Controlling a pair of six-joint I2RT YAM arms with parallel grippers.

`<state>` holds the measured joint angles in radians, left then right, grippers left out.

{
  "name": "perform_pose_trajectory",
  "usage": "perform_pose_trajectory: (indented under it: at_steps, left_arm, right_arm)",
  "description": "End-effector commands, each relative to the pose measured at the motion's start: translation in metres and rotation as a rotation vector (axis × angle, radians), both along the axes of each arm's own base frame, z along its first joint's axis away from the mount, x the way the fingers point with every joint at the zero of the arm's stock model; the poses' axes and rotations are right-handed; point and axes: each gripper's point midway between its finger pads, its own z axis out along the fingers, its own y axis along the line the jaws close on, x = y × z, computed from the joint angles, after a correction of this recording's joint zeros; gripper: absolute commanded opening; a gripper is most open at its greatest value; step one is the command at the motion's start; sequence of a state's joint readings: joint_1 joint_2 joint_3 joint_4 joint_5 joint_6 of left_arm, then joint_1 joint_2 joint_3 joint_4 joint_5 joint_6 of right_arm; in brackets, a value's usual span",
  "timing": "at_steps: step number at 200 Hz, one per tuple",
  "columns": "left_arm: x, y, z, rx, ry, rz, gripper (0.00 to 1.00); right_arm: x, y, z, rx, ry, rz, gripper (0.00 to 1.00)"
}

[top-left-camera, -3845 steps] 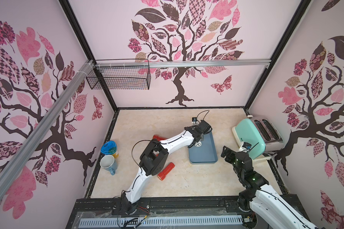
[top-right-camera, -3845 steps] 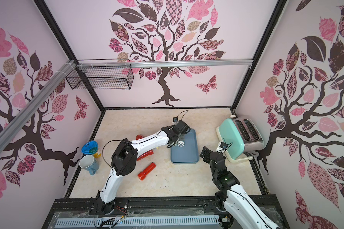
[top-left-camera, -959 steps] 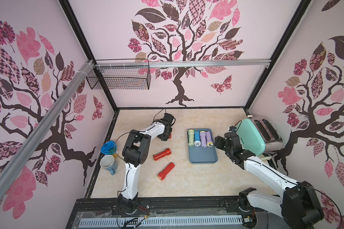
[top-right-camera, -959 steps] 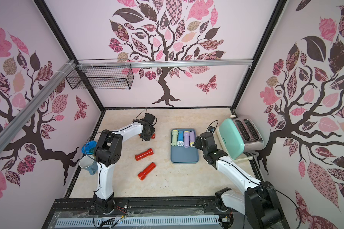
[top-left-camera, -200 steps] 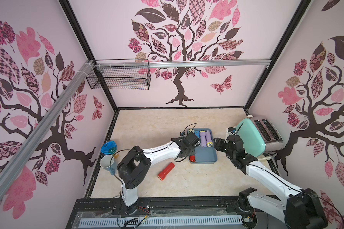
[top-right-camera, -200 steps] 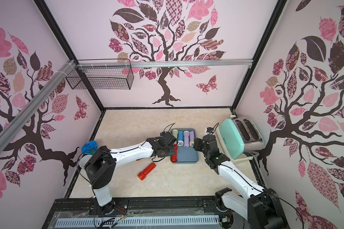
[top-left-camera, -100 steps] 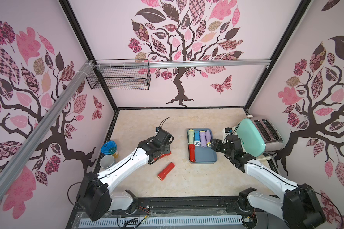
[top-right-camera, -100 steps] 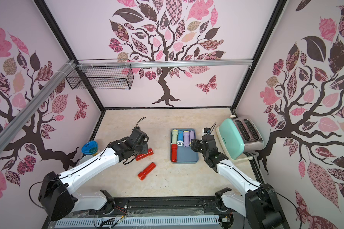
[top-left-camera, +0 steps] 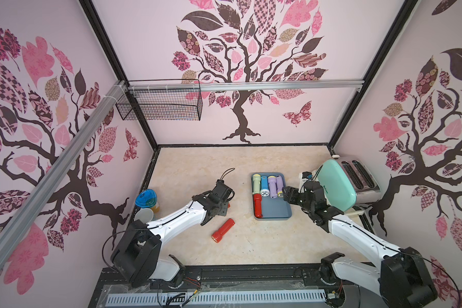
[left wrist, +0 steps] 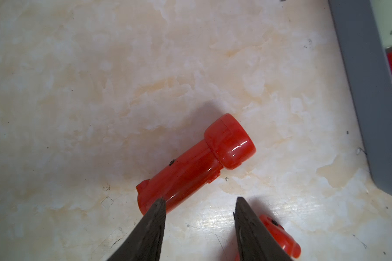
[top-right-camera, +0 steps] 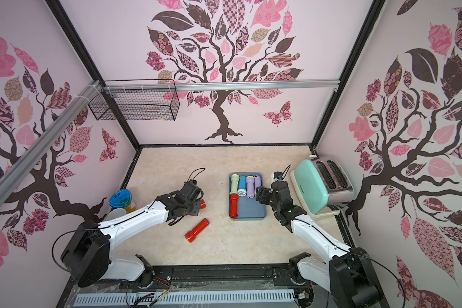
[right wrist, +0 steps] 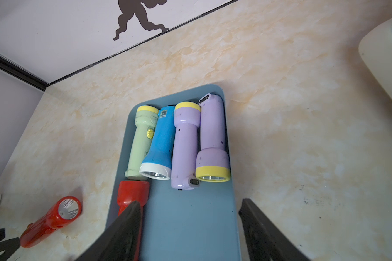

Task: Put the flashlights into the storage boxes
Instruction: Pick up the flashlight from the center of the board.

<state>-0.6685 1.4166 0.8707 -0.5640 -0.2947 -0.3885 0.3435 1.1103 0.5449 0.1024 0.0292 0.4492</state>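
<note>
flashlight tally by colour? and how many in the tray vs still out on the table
Red flashlights: 3, one in the tray at, two on the table at and
Lilac flashlights: 2
Blue flashlight: 1
Pale green flashlight: 1
Total: 7, with 5 in the tray, 2 out

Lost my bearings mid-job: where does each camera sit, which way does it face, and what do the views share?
Both top views: high above the robot's base, facing down and toward the back wall; they show the table, left arm and right arm.
Left wrist: on the left arm, facing down past the open left gripper at a loose red flashlight.
Right wrist: on the right arm, facing over the open right gripper toward the back wall, at the tray.
Shared: all show the tray.
</note>
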Motion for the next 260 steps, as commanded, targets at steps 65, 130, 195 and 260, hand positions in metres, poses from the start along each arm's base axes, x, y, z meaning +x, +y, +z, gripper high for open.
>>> perform_pose_trajectory:
  at_steps: [65, 130, 195, 260]
  left_arm:
    - [0.008, 0.019, -0.02, 0.001, -0.032, 0.079, 0.59]
    - [0.012, 0.015, -0.049, -0.063, 0.054, 0.11, 0.6]
    - [0.006, -0.01, -0.052, -0.237, 0.107, 0.147, 0.58]
    - [-0.006, -0.01, -0.06, -0.227, 0.179, 0.144, 0.65]
  right_arm:
    - [0.001, 0.001, 0.012, 0.001, -0.031, 0.007, 0.73]
    - [0.002, 0.001, 0.008, -0.01, -0.013, 0.009, 0.73]
    - [0.005, 0.001, 0.003, -0.013, 0.0, 0.003, 0.72]
    - [0.005, 0.003, 0.003, -0.006, 0.0, 0.008, 0.73]
